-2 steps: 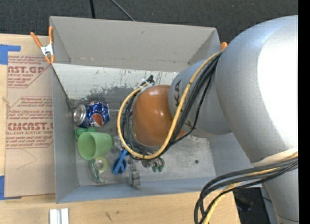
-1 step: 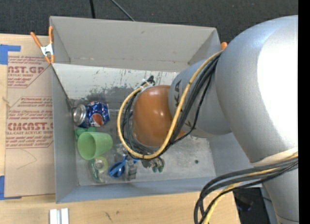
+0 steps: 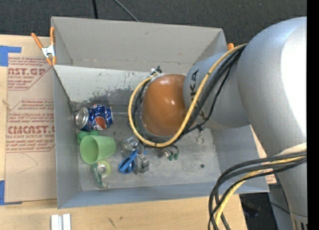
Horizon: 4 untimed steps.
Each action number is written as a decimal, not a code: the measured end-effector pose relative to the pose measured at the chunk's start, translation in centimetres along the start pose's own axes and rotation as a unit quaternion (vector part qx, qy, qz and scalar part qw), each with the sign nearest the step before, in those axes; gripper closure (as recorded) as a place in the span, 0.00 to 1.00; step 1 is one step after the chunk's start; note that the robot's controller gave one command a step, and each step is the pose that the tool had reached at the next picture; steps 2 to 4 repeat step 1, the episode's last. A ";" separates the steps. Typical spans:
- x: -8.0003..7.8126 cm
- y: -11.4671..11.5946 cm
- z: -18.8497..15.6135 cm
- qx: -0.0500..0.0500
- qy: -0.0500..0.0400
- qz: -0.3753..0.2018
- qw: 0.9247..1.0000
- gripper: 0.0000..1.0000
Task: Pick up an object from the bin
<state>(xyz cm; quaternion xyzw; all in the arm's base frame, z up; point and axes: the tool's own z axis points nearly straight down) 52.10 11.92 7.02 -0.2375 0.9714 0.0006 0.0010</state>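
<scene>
My gripper (image 3: 139, 154) reaches down from under the arm's orange cover to the floor in the front middle of the bin. A small blue plastic thing (image 3: 126, 164), perhaps a clip, lies right at its left side, touching or nearly touching it. Whether the blue thing is in its grasp cannot be told. A light green plastic cup (image 3: 96, 148) lies on its side a little to the left, mouth towards the bin's left wall.
A crushed blue soda can (image 3: 94, 117) lies behind the cup by the left wall. A small green tape roll (image 3: 102, 170) sits at the front left. A small dark green bit (image 3: 172, 155) lies right of the gripper. The arm covers the bin's right half.
</scene>
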 end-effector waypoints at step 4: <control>-1.6 0.7 -13.7 0.001 -0.005 -0.013 1.000 1.00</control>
